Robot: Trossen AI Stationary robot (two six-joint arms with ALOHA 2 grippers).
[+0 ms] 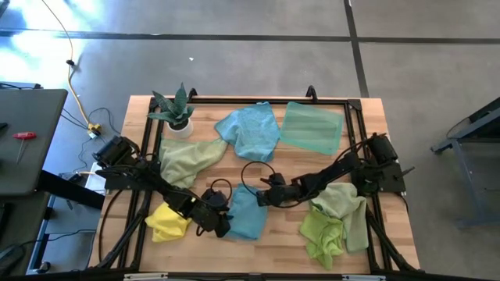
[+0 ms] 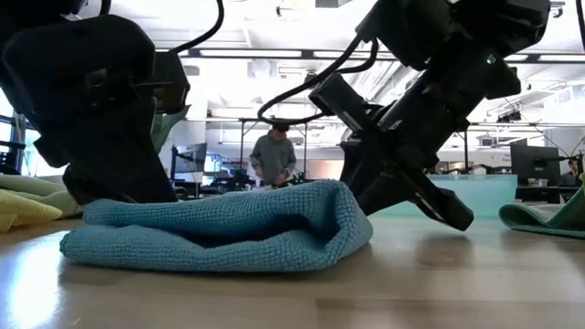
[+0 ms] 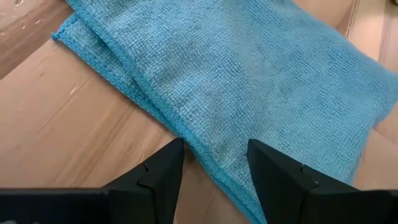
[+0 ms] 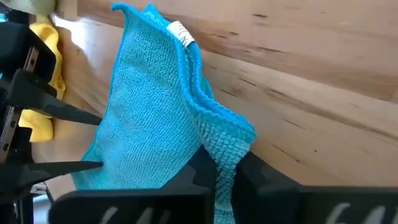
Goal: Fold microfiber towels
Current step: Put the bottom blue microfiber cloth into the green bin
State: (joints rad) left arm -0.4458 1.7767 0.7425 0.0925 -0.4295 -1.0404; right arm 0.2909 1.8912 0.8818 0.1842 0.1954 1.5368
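At the near middle of the wooden table (image 1: 281,238), a folded blue towel (image 1: 248,214) is lying between the two arms. It is flanked by the left gripper (image 3: 214,168) on one side, with fingers spread apart and straddling the towel's hemmed edge without pinching it, and by the right gripper (image 4: 225,167) on the other, clamped shut on a raised fold of the same towel. The towel's long axis is seen running from front to back, so the pinched edge would probably be carried across toward the left gripper. Farther back, another blue towel (image 1: 250,129) and a mint plastic bin are set out.
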